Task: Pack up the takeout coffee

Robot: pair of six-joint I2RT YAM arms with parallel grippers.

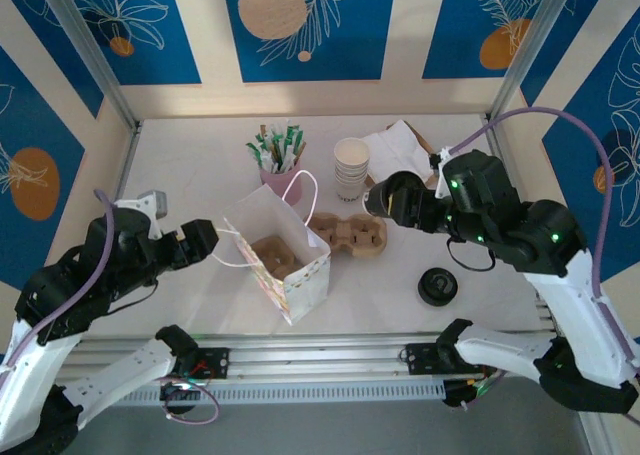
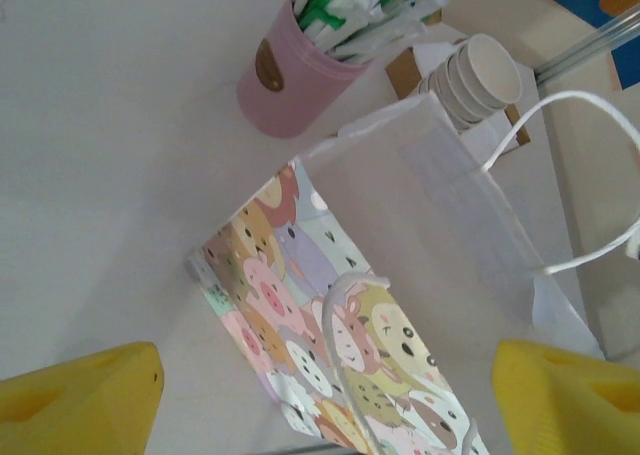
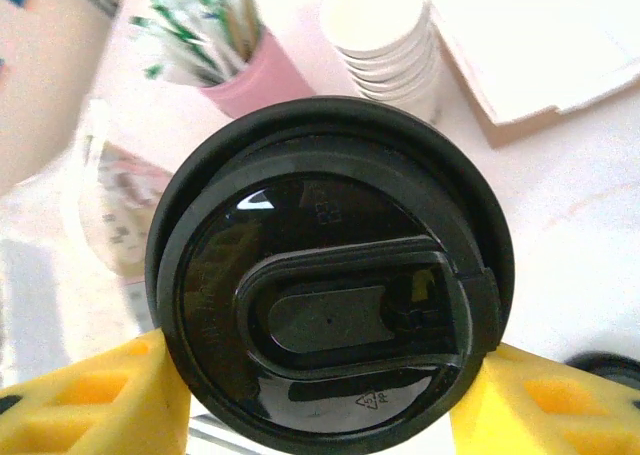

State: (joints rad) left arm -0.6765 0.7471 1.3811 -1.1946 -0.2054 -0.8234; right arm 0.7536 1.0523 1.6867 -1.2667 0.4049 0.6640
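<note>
1. You have the black-lidded cup (image 3: 325, 275) clamped between the fingers of the right gripper (image 1: 388, 201), to the right of the paper bag (image 1: 290, 275).
2. The bag stands open with a cardboard carrier (image 1: 276, 255) inside.
3. Your left gripper (image 1: 205, 241) sits just left of the bag, jaws spread, holding nothing.
4. A second carrier (image 1: 352, 234) lies just right of the bag; the cup stack (image 1: 351, 167) and pink holder (image 1: 283, 182) stand behind it.

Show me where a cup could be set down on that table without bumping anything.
Bare table left of the pink straw cup, and the near strip between the paper bag and loose black lid. Crowded: back middle, around the cup stack and cardboard carrier.
</note>
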